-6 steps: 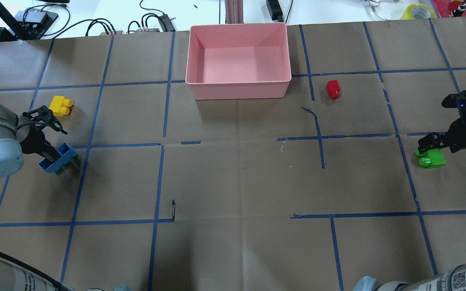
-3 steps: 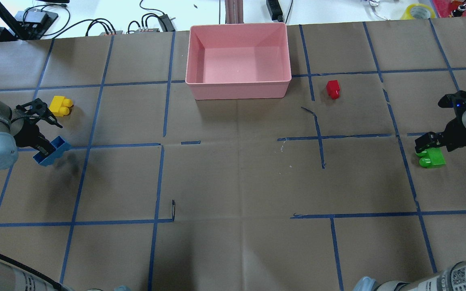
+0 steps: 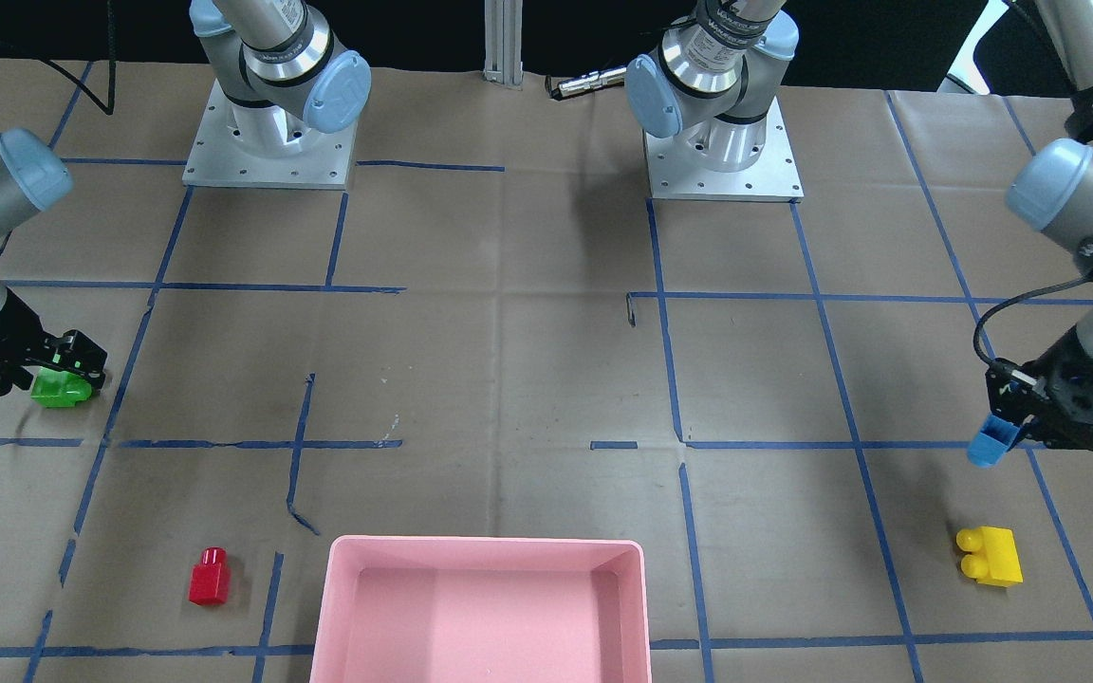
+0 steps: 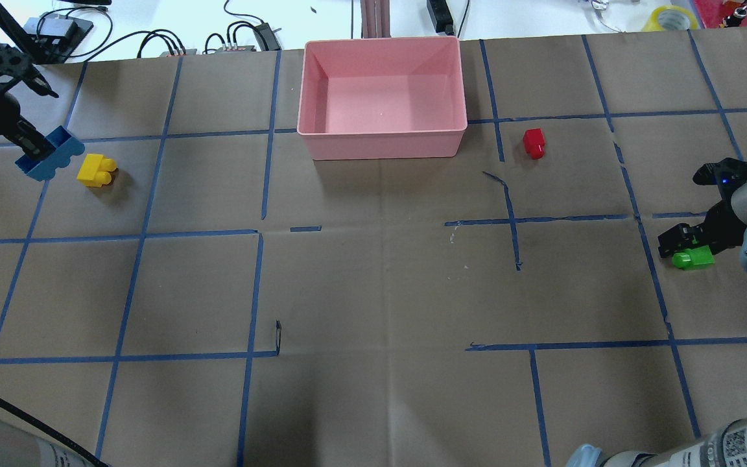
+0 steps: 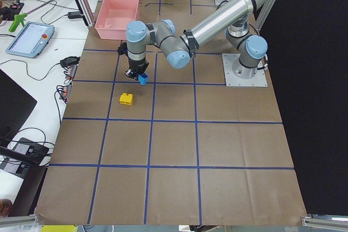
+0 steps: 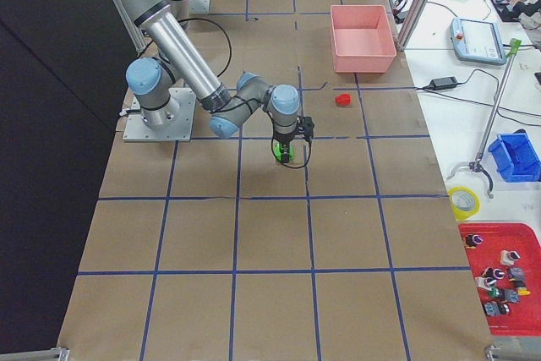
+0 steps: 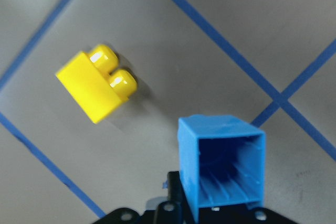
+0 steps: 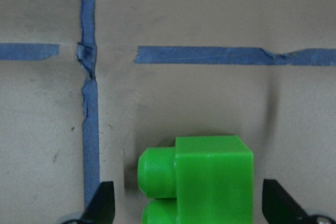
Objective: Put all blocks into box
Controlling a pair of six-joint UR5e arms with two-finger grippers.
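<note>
My left gripper (image 4: 31, 148) is shut on the blue brick (image 4: 50, 153) and holds it above the table, just left of the yellow brick (image 4: 96, 170). The left wrist view shows the blue brick's hollow underside (image 7: 223, 166) and the yellow brick (image 7: 97, 85) lying below. My right gripper (image 4: 683, 244) is open and low over the green brick (image 4: 694, 259). Its fingertips (image 8: 101, 205) stand on either side of the green brick (image 8: 202, 179) with small gaps. The red brick (image 4: 533, 143) lies right of the empty pink box (image 4: 380, 135).
Brown paper with blue tape lines covers the table. Cables and power supplies lie beyond the far edge behind the box. Both arm bases (image 3: 267, 142) stand at the robot's side of the table.
My left gripper has risen and carried the blue brick toward the far side, past the yellow brick. My right gripper has settled lower around the green brick.
</note>
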